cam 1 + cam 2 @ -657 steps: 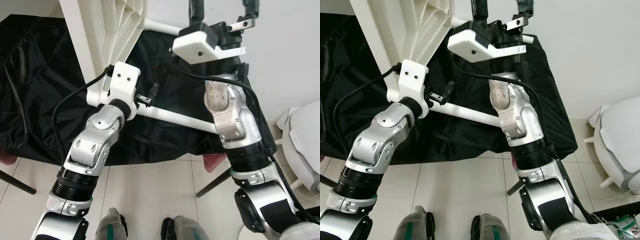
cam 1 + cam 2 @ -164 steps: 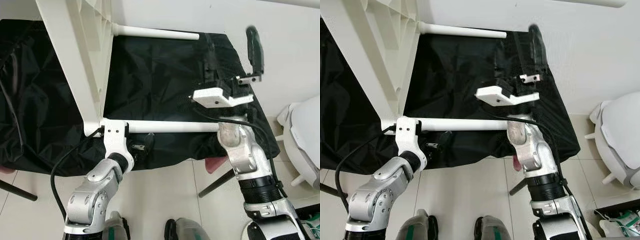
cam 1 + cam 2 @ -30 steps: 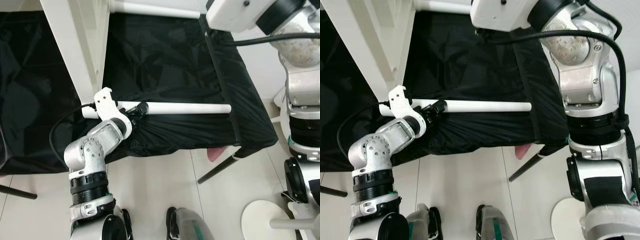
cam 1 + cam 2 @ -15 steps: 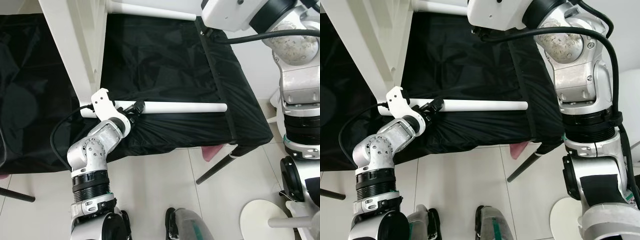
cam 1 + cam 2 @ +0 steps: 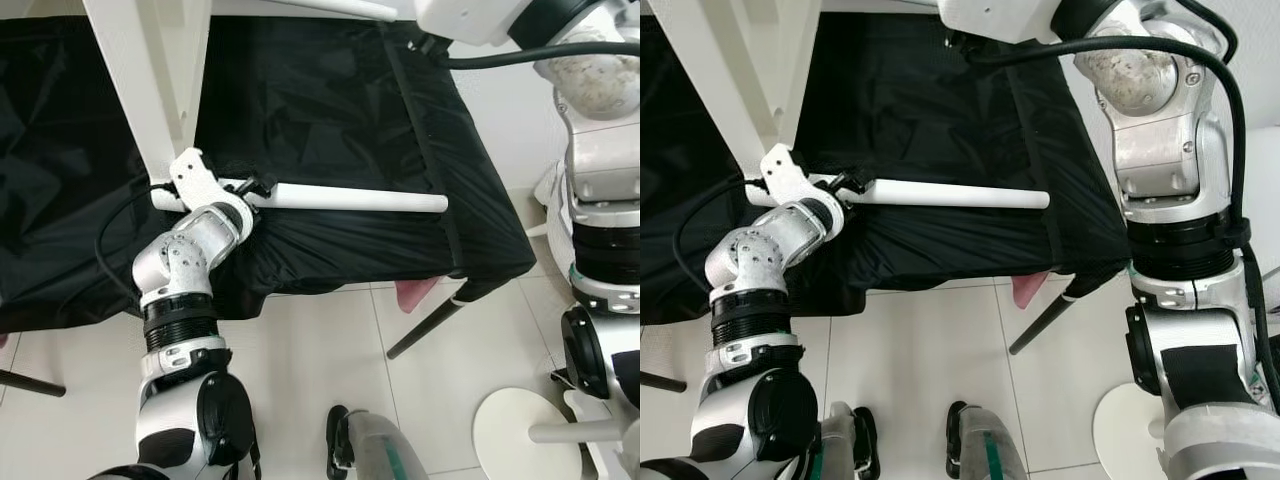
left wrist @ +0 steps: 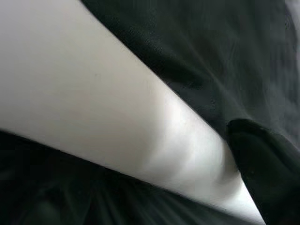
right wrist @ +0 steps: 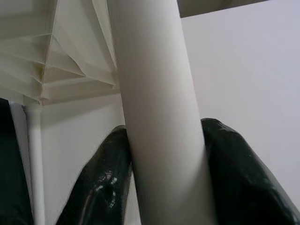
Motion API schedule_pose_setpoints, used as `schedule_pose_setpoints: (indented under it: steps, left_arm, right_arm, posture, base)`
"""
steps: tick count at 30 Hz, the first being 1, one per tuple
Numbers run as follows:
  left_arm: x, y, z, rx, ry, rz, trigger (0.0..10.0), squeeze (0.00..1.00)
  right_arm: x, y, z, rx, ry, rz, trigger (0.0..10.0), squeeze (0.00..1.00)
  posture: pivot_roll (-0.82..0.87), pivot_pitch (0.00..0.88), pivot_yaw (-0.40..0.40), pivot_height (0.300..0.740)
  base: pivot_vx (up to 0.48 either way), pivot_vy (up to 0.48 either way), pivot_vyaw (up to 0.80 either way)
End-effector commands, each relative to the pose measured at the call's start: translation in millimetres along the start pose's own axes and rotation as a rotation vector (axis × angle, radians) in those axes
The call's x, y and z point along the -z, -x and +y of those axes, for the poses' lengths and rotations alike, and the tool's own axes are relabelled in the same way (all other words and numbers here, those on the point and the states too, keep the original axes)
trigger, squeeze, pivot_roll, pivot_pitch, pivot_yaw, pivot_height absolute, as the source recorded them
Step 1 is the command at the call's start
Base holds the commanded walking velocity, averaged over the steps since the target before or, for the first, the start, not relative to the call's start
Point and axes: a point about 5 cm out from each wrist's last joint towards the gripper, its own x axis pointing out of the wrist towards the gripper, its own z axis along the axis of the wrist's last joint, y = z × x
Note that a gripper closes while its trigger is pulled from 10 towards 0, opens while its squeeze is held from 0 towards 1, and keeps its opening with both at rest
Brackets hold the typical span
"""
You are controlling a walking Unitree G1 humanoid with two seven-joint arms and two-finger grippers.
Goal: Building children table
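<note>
A room in a home, by the look of it: pale tiled floor (image 5: 300, 360), plain white wall (image 5: 500, 120) on the right, black cloth (image 5: 320, 100) draped over furniture, and a white plastic table (image 5: 150, 80) tipped on its side.

No readable text, labels, brand marks, numbers or signs appear anywhere in these views.
</note>
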Motion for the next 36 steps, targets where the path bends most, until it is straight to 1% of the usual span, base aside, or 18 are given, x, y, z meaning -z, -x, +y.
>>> schedule_pose_setpoints:
  steps: [1, 2, 4, 5, 8, 11, 12, 13, 14, 15, 16, 20, 23, 25, 28, 30, 33, 36]
  left_arm:
    - [-35.9, 15.3, -17.7, -0.262, 0.094, -0.224, 10.0, 0.00]
    - [-44.5, 16.9, -20.6, -0.260, 0.077, -0.251, 10.0, 0.00]
    - [-49.5, 17.5, -21.9, -0.261, 0.066, -0.269, 10.0, 0.00]
    - [-53.9, 17.2, -24.6, -0.244, 0.096, -0.274, 10.0, 0.00]
    - [-59.2, 14.9, -29.0, -0.219, 0.150, -0.268, 10.0, 0.00]
    - [-61.6, 14.7, -29.6, -0.222, 0.144, -0.279, 10.0, 0.00]
    - [-68.3, 17.4, -34.3, -0.216, 0.169, -0.308, 0.0, 0.00]
    - [-75.4, 23.4, -38.9, -0.199, 0.165, -0.350, 0.0, 0.00]
    - [-81.4, 29.0, -41.9, -0.188, 0.155, -0.392, 0.0, 0.00]
    - [-81.4, 29.0, -41.9, -0.188, 0.155, -0.392, 0.0, 0.00]
    - [-87.1, 34.8, -44.8, -0.181, 0.144, -0.433, 0.0, 0.00]
    - [-95.6, 42.4, -49.1, -0.166, 0.132, -0.491, 0.0, 0.00]
    - [-109.4, 54.1, -54.6, -0.115, 0.111, -0.577, 0.0, 0.00]
    - [-121.5, 61.6, -56.8, -0.081, 0.091, -0.645, 0.0, 0.00]
    - [-145.3, 75.6, -62.0, -0.021, 0.043, -0.753, 0.0, 0.00]
    - [-154.9, 82.4, -65.3, 0.011, 0.028, -0.795, 0.0, 0.00]
    - [-158.7, 85.8, -66.4, 0.020, 0.021, -0.815, 0.0, 0.00]
    - [-170.1, 102.6, -83.7, 0.136, -0.049, -0.901, 0.0, 0.00]
  right_arm:
    - [-5.0, 1.6, -4.0, 0.054, -0.135, -0.058, 0.0, 0.00]
    - [-4.6, 0.6, -5.4, 0.064, -0.147, -0.056, 2.5, 0.00]
    - [-4.1, 0.0, -6.1, 0.069, -0.154, -0.054, 2.5, 0.00]
    - [-2.8, -0.4, -6.7, 0.074, -0.154, -0.048, 10.0, 0.00]
    - [-1.2, -0.8, -7.6, 0.080, -0.152, -0.042, 10.0, 0.00]
    - [-1.2, -1.0, -7.7, 0.081, -0.152, -0.041, 10.0, 0.00]
    - [-0.2, -1.3, -7.6, 0.084, -0.152, -0.038, 10.0, 0.00]
    - [1.3, -1.7, -9.0, 0.094, -0.154, -0.033, 4.8, 0.00]
    - [2.7, -2.0, -10.6, 0.103, -0.153, -0.029, 4.4, 0.00]
    - [2.7, -2.0, -10.6, 0.103, -0.153, -0.029, 4.4, 0.00]
    - [4.1, -2.4, -13.4, 0.116, -0.153, -0.027, 0.0, 0.00]
    - [6.1, -3.0, -19.2, 0.146, -0.149, -0.031, 0.0, 0.00]
    - [6.8, -4.7, -26.8, 0.170, -0.138, -0.039, 0.0, 0.00]
    - [7.7, -5.5, -29.9, 0.189, -0.133, -0.039, 0.0, 0.00]
    - [9.7, -9.5, -43.6, 0.243, -0.111, -0.045, 0.0, 0.00]
    - [10.2, -10.8, -48.8, 0.268, -0.106, -0.047, 0.0, 0.00]
    - [10.2, -11.1, -50.6, 0.281, -0.105, -0.048, 0.0, 0.00]
    - [9.3, -12.9, -55.6, 0.325, -0.094, -0.060, 0.0, 0.00]
  posture:
    - [-0.12, 0.138, 0.058, 0.740]
    - [-0.12, 0.137, 0.063, 0.740]
    - [-0.12, 0.137, 0.063, 0.740]
    - [-0.11, 0.135, 0.067, 0.740]
    - [-0.11, 0.135, 0.067, 0.740]
    - [-0.11, 0.135, 0.068, 0.740]
    - [-0.11, 0.133, 0.069, 0.740]
    - [-0.10, 0.128, 0.072, 0.740]
    - [-0.10, 0.127, 0.072, 0.740]
    - [-0.10, 0.127, 0.072, 0.740]
    - [-0.10, 0.126, 0.072, 0.740]
    - [-0.09, 0.122, 0.068, 0.740]
    - [-0.09, 0.119, 0.063, 0.740]
    - [-0.08, 0.114, 0.057, 0.740]
    - [-0.07, 0.101, 0.050, 0.740]
    - [-0.07, 0.101, 0.050, 0.740]
    - [-0.07, 0.101, 0.050, 0.740]
    - [-0.06, 0.089, 0.044, 0.740]
  base:
    - [0.000, 0.000, 0.00]
    - [0.000, 0.000, 0.00]
    - [0.000, 0.000, 0.00]
    - [0.000, 0.000, 0.00]
    - [0.000, 0.000, 0.00]
    - [0.000, 0.000, 0.00]
    - [0.000, 0.000, 0.00]
    - [0.000, 0.000, 0.00]
    - [0.000, 0.000, 0.00]
    - [0.000, 0.000, 0.00]
    - [0.000, 0.000, 0.00]
    - [0.000, 0.000, 0.00]
    - [0.000, 0.000, 0.00]
    - [0.000, 0.000, 0.00]
    - [0.000, 0.000, 0.00]
    - [0.000, 0.000, 0.00]
    - [0.000, 0.000, 0.00]
    - [0.000, 0.000, 0.00]
